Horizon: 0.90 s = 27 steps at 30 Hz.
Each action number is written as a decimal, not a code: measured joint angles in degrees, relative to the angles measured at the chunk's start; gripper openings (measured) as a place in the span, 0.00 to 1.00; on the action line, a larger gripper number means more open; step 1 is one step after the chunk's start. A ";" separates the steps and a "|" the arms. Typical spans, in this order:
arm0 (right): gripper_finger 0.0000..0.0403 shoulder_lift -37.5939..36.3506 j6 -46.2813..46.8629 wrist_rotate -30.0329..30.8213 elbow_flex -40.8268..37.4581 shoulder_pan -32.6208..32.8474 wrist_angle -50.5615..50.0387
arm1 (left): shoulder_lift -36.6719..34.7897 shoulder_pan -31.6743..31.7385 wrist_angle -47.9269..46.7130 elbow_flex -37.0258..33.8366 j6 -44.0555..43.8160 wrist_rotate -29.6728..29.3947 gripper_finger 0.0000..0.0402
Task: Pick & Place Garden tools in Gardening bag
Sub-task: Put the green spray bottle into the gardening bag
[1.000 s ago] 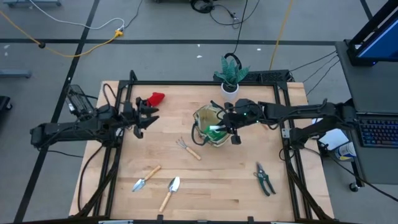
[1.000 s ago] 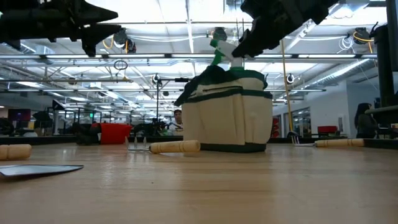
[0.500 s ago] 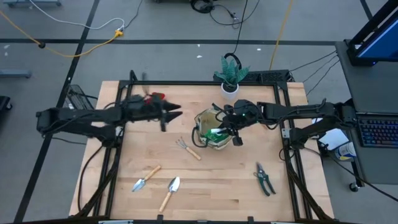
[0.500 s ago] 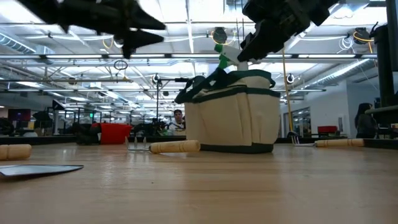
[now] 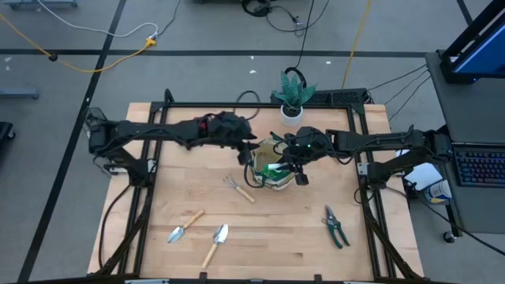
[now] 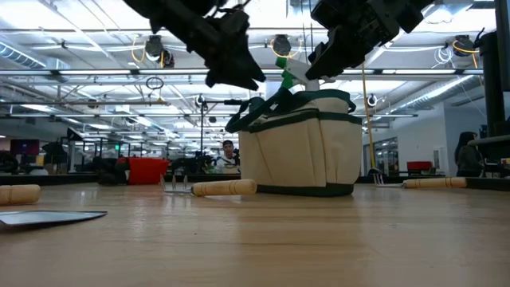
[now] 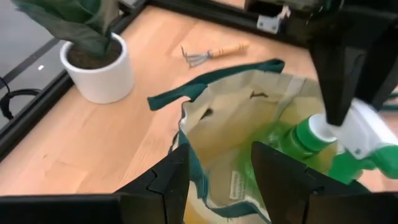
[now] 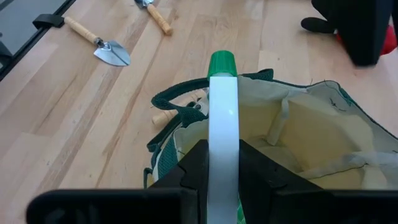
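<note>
The bag [image 5: 268, 164] stands open near the middle of the table [image 5: 197, 252], and everything else can be placed from it. Above its mouth the right hand [image 8: 222, 163] is clenched on a white-and-green spray bottle [image 8: 222, 106], whose green end points over the bag's far rim. In the low view the bottle [image 6: 293, 72] sits just above the bag's [image 6: 301, 151] top edge, tilted, with the right hand [image 6: 339, 48] over it. The left hand [image 7: 217, 177] hovers at the bag's other side with its fingers [image 7: 166, 180] spread, one on each side of the green-trimmed rim [image 7: 193, 162], grasping nothing. A loop handle [image 7: 211, 84] hangs outward from the bag. The rake [image 5: 239, 188] lies just beside the bag, toward the table's front. Two trowels [image 5: 185, 226] [image 5: 216, 241] lie further forward of the bag, near the front edge. The shears [image 5: 336, 227] lie well apart from the bag, off toward the right arm's side. A potted plant [image 5: 293, 96] stands behind the bag at the table's back edge.
</note>
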 joint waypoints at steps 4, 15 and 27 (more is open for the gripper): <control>0.13 0.00 0.08 0.00 0.00 0.00 -0.02 | 2.40 0.04 -2.83 1.77 2.26 0.02 0.44; 0.13 0.00 0.13 0.02 0.00 0.00 -0.02 | 2.48 0.09 -6.23 1.81 4.46 -0.43 0.44; 0.13 0.00 4.40 0.15 -0.02 0.00 -0.11 | 5.75 0.07 -3.26 1.91 7.05 -3.10 0.44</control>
